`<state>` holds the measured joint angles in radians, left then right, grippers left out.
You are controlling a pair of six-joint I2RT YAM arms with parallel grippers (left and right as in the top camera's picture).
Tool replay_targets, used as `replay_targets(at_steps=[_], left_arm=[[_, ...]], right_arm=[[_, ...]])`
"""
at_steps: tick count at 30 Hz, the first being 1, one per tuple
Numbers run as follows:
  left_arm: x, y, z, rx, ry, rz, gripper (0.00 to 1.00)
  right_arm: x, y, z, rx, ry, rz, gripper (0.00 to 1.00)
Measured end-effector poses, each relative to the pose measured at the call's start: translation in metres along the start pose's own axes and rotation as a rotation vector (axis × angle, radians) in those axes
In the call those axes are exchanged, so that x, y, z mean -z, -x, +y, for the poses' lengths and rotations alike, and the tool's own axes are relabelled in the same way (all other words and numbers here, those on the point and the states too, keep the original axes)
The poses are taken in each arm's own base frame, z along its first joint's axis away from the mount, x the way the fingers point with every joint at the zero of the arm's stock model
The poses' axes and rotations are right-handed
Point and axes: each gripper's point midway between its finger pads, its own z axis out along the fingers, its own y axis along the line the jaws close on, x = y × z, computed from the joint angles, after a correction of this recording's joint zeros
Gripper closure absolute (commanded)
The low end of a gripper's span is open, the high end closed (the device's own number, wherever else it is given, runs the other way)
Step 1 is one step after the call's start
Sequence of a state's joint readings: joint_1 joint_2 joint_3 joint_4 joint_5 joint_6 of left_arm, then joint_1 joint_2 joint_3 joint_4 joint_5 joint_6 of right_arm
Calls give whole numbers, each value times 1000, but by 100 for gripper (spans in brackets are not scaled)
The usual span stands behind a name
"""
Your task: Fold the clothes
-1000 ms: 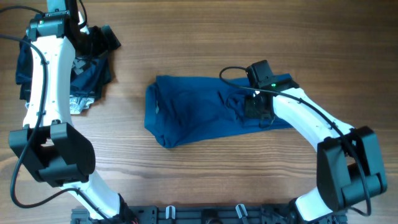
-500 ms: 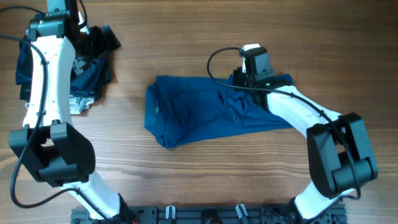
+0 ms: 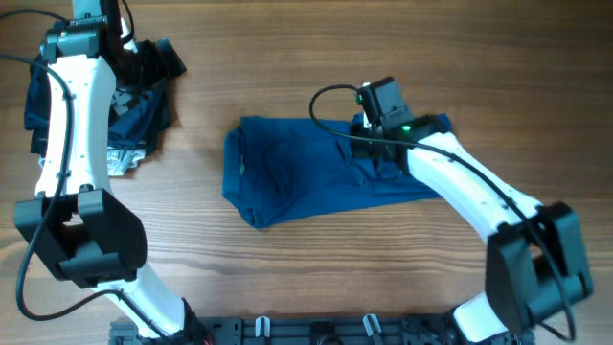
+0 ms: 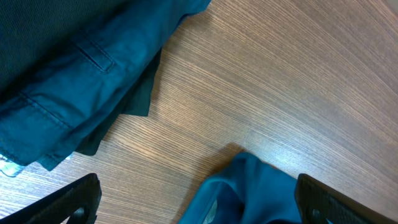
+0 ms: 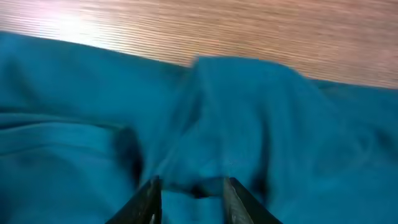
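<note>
Wood-grain counter (image 3: 287, 278) runs under everything, and the shirt (image 3: 306, 177) lies near its middle as a rough, wide oblong. I take the shirt as my mark for all the rest.

My right gripper (image 5: 194, 199) hangs low over the shirt's right-hand part, close to its far edge. Its fingers stand a little apart, and I see no cloth clamped between them. I judge it sits there because that end needs the next tuck or pull: a soft ridge of cloth rises just ahead of the fingers, with a dark crease beside it.

My left gripper (image 4: 196, 190) is well apart from the shirt, off to its left and farther back, over the pile of dark clothes (image 3: 144, 120). It is spread wide and holds nothing. That looks to me like a parked spot, clear of the working arm.

As for the shirt, it is medium blue, soft and wrinkled. Its left end is bunched into a rounded, doubled edge, and its near edge slants. I cannot make out collar or buttons. To my eye the fold is partly made but not yet neat
</note>
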<state>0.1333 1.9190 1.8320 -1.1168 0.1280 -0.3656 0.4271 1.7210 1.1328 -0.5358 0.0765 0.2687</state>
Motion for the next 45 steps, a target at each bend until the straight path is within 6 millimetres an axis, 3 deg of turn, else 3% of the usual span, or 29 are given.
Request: replay_targets(at_steps=[2,5,12,15,17,19,25,29,31,32,34,36,40,42,44,45], left_arm=[[0,0,0,0,0,0,0],[0,0,0,0,0,0,0],[0,0,0,0,0,0,0],[0,0,0,0,0,0,0],[0,0,0,0,0,0,0],[0,0,0,0,0,0,0],[0,0,0,0,0,0,0],[0,0,0,0,0,0,0],[0,0,0,0,0,0,0],[0,0,0,0,0,0,0],[0,0,0,0,0,0,0],[0,0,0,0,0,0,0],[0,0,0,0,0,0,0],[0,0,0,0,0,0,0],[0,0,0,0,0,0,0],[0,0,0,0,0,0,0]], right_arm=[[-17,-8,-15,3,-91,32,67],[-23,-10,-23,7,-142,37,67],[-26,6,-22,3,-142,-29,63],[-39,-1,-23,11,-150,-2,64],[-41,-2,-22,15,-150,0,87],[-41,2,-22,26,-148,-14,95],[-35,17,-17,29,-134,-41,96],[-25,34,11,46,-44,-72,95],[-21,35,41,73,59,-66,72],[-20,27,49,85,86,-37,53],[-18,15,57,107,112,7,34],[-18,8,62,127,131,33,27],[-10,-1,60,197,133,76,26],[5,3,60,227,141,56,12],[18,15,63,249,156,6,11],[18,20,65,250,161,-16,15]])
